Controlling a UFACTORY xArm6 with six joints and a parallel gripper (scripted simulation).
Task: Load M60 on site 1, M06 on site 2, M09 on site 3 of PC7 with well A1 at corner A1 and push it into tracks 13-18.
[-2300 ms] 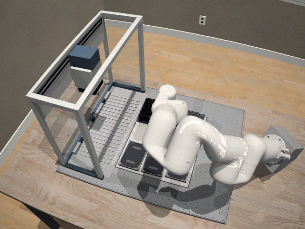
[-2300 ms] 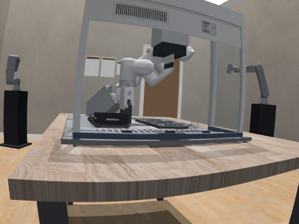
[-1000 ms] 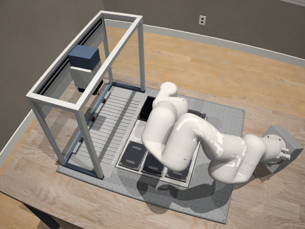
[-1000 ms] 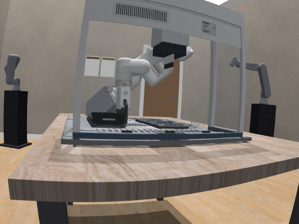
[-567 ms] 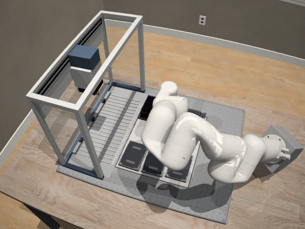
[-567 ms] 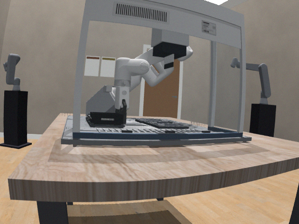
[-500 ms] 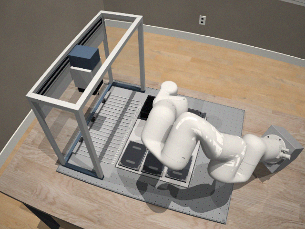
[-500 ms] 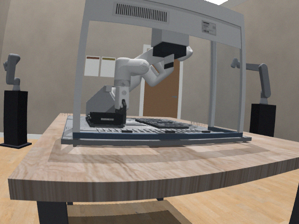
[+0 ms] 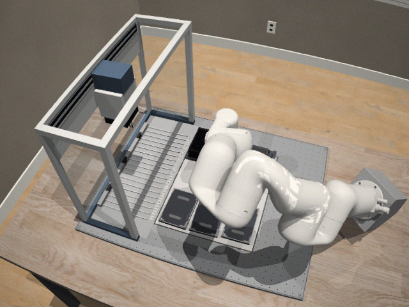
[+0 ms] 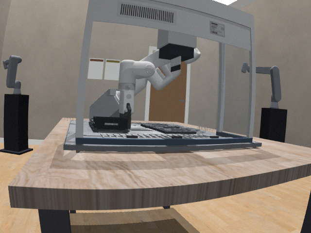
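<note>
We see the wooden worktop (image 9: 49,251) carrying a perforated grey base plate (image 9: 290,277), and on it the white instrument frame (image 9: 120,185) with its dark-blue and grey head (image 9: 112,77) hanging from the top rail. Below the frame run the loading rails (image 9: 148,162), well to the side of the jaws. The white arm (image 9: 257,185) reaches from its grey pedestal (image 9: 394,193) across the plate and covers much of the apron from above — the jaws themselves are hidden under it in the top view.

From the exterior view the jaws (image 10: 127,114) point straight down and are closed. They hold the end of a tall black block (image 10: 110,123) — by its height seemingly the deep-well M09. The carrier PC7 (image 9: 179,206) lies on the apron off to the side of the jaws, its three dark sites in a row, two partly under the arm. We cannot read any plate labels. Two small grey arms on black pedestals (image 10: 15,120) stand beyond the worktop.
</note>
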